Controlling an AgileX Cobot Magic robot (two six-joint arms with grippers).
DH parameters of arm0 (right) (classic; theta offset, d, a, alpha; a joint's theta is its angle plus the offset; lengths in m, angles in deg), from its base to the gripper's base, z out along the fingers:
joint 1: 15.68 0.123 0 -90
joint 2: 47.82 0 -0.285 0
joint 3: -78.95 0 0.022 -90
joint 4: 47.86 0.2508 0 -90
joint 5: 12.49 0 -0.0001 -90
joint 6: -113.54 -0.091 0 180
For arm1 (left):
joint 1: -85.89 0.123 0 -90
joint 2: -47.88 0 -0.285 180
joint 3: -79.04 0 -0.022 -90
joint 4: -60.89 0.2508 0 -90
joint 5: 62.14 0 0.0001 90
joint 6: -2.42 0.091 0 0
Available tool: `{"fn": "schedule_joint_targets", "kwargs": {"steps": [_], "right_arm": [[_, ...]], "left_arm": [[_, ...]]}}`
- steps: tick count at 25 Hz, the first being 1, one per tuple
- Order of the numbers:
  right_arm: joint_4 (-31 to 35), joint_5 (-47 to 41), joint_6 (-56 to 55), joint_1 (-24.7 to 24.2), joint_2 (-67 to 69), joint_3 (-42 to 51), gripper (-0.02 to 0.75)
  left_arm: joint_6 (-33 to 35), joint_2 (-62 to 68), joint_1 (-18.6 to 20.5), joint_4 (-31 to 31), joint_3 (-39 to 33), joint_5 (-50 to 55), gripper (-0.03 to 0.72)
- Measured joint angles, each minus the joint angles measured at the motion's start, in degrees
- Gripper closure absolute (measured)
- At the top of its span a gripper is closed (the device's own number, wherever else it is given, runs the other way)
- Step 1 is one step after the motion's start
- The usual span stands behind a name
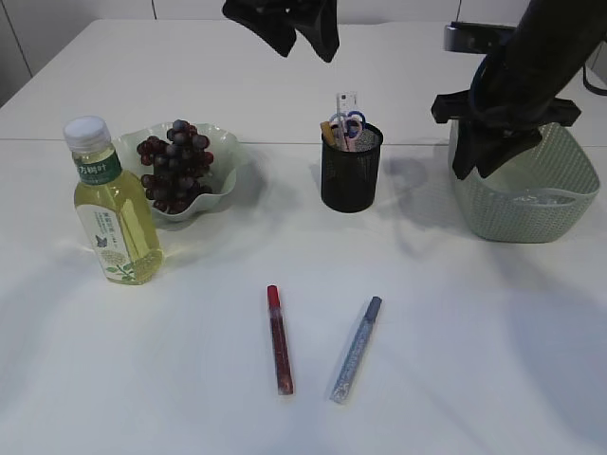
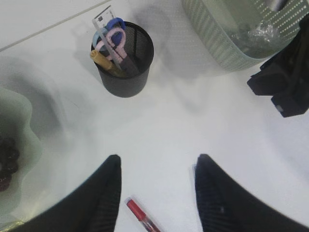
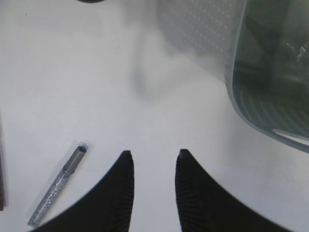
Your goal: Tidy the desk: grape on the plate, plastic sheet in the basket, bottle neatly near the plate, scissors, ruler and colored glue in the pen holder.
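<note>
Nearest the viewer, in front of the pen holder (image 1: 350, 169), two glue pens lie flat on the tabletop (image 1: 474, 341): the red glue pen (image 1: 279, 339) front-left of the holder, the silver glitter glue pen (image 1: 356, 349) just beside it on the right, apart from it. These are what remains to put away.

Scissors (image 1: 352, 121) and ruler (image 1: 343, 106) already stand in the holder, the grapes (image 1: 174, 163) lie on the plate (image 1: 228, 171) left of it, and the bottle (image 1: 112, 203) stands upright touching that plate's near edge.

The left pincer (image 2: 157, 181) hangs open and empty high above the table, a little left of the pen holder. The right pincer (image 3: 153, 174), partly open and empty, hovers beside the basket (image 1: 524, 194), right of the holder, where the plastic sheet (image 2: 260, 34) lies.
</note>
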Motion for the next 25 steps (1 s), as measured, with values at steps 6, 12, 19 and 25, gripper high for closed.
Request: {"fn": "schedule_joint_targets", "kwargs": {"steps": [6,12,19,25], "right_arm": [[0.23,-0.07,-1.3,0.0,-1.5,0.0,0.486],[0.36,-0.12,-3.82,0.0,-5.97,2.61,0.486],[1.9,-0.12,-6.52,0.0,-10.18,9.97,0.486],[5.3,-0.12,-8.06,0.0,-15.44,17.75,0.486]], "left_arm": [[-2.94,-3.08,0.0,0.0,-2.73,0.1,0.319],[-4.26,-9.89,0.0,-2.07,-16.85,0.1,0.319],[-7.62,-18.8,0.0,-2.58,-29.79,-0.2,0.319],[-9.55,-23.82,0.0,-3.45,-38.44,-0.34,0.319]]}}
